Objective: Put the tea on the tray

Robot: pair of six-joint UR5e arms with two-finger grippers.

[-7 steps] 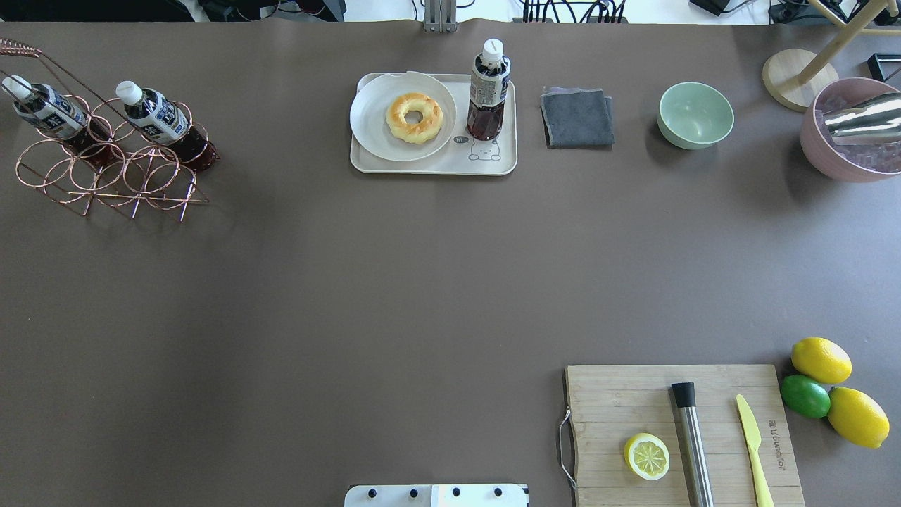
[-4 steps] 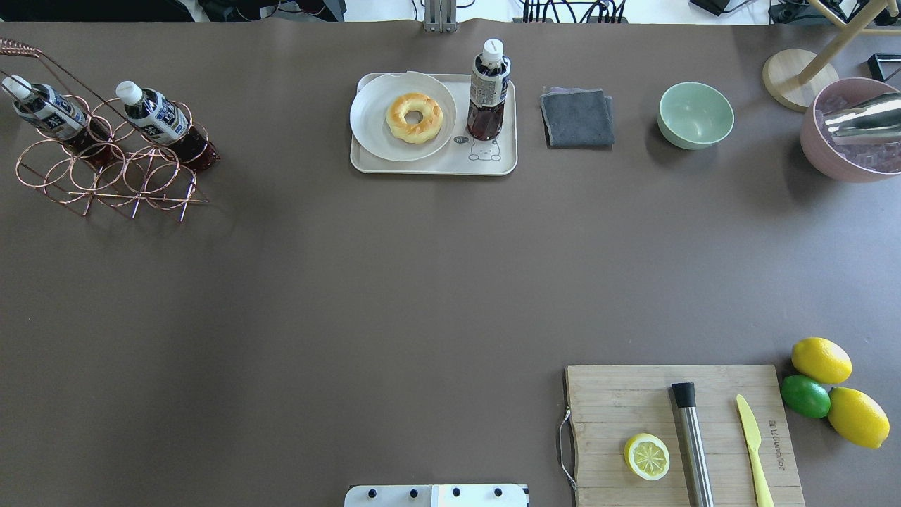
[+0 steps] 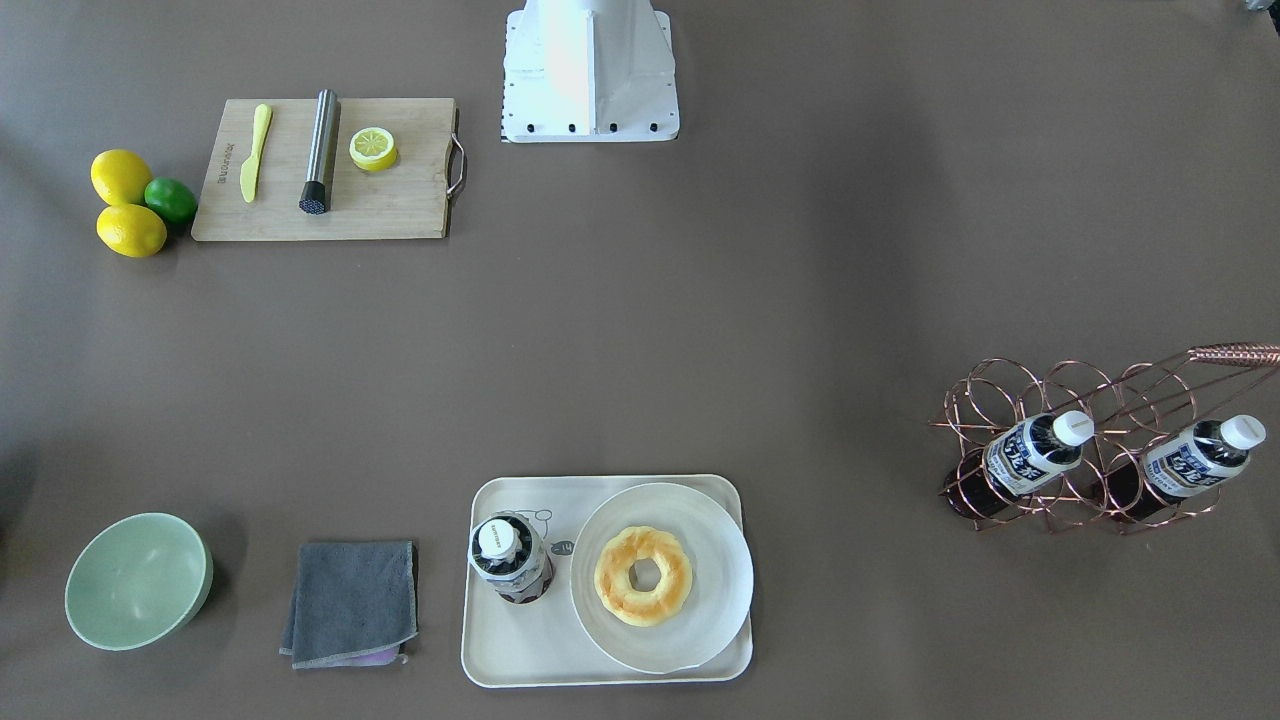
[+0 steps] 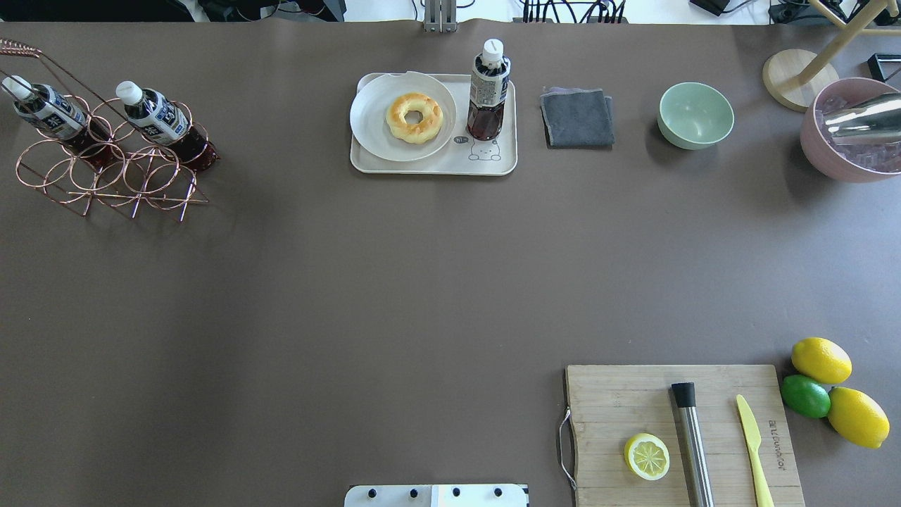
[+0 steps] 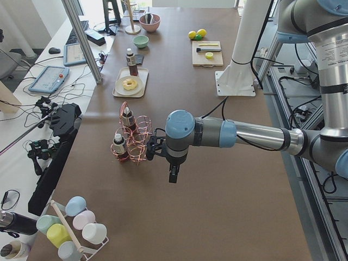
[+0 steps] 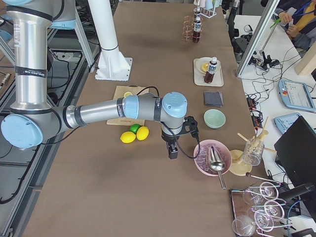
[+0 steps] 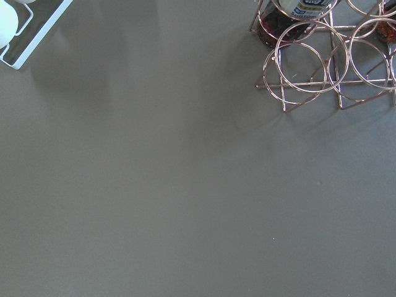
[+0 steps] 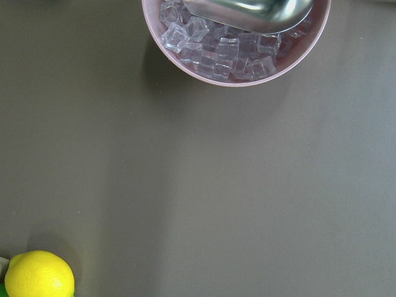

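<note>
Neither arm reaches into the overhead or front views. The left end effector point(image 5: 173, 176) shows only from the end of the bench point(image 4: 422, 282), small and dark, pointing down. I cannot tell whether its fingers are spread or pressed together. The same goes for the right end effector point(image 6: 173, 152), which hangs fingers-down near the other end and is too small to judge.

The left wrist camera takes in mostly bare bench. The copper wire rack point(image 5: 134, 144) near that end effector is cut off at the picture's top edge, with only parts of both racked bottles point(image 7: 272, 28) showing. The right wrist camera catches a pink bowl of ice point(image 8: 185, 65) and a metal scoop point(image 8: 247, 9), both cropped at the top. A lemon point(image 8: 38, 275) is clipped at the bottom corner.

The tea point(image 4: 487, 95) stands well apart from both end effectors. From the left one it is past the rack, farther along the bench. From the right one it is beyond the green bowl point(image 6: 214, 118) and the grey cloth point(image 6: 213, 98). It stands upright on the tray point(image 4: 436, 166), long axis vertical and white cap up. It is just beside the plate point(image 4: 373, 120) that carries a doughnut point(image 4: 414, 117). From the front its body partly hides the tray's little bear drawing point(image 4: 484, 149).
</note>
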